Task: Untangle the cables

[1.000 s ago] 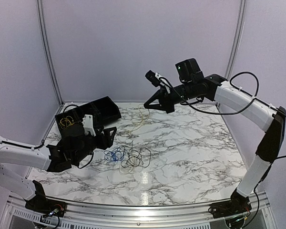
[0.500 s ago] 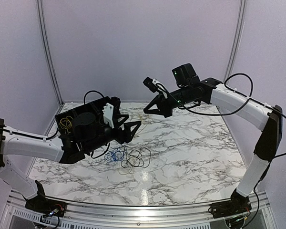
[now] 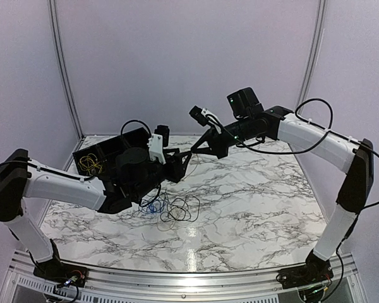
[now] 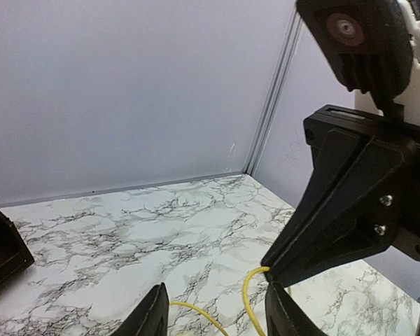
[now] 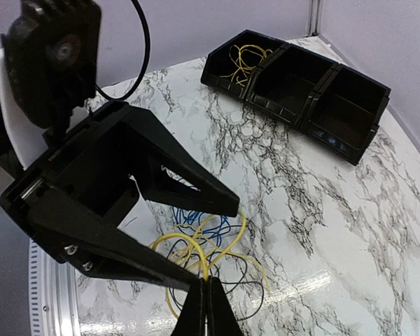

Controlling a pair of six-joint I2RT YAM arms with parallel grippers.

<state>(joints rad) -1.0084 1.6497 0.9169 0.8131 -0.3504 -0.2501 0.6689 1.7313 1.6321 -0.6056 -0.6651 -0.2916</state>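
Right gripper (image 5: 203,308): clenched on the yellow cable (image 4: 244,294), held above the cable pile (image 3: 170,208) on the tabletop (image 3: 252,202).
Left gripper (image 4: 217,316): released, that cable between its fingers, above the pile.
Risk: we drag the pile along if loops snag.

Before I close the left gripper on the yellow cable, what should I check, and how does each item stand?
1. Hold: right gripper is shut on the yellow cable: ok.
2. Opening: left gripper is open: ok.
3. Placement: the yellow cable runs between the left gripper's fingers: ok, though it sits close to one finger.
4. Clearance between the two grippers: cannot tell. The tips look very close, so closing might bump them.
5. Yellow cable free of the pile: not ok. Its lower loops lie mixed with blue and black ones on the table.
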